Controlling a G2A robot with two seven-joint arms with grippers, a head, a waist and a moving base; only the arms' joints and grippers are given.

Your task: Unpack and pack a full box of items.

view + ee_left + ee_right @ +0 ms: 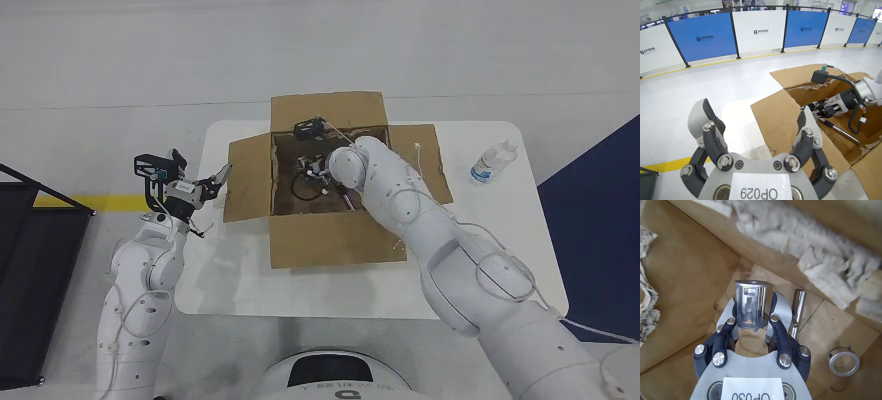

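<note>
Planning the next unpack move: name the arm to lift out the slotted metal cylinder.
Right. The right gripper is inside the cardboard box, closed on the slotted metal cylinder; the left gripper hangs open outside it.

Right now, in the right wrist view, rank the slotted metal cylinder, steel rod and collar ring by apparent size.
1. slotted metal cylinder, though it is likely nearest the camera.
2-3. steel rod and collar ring: unsure; the rod is longer, the ring wider.
</note>
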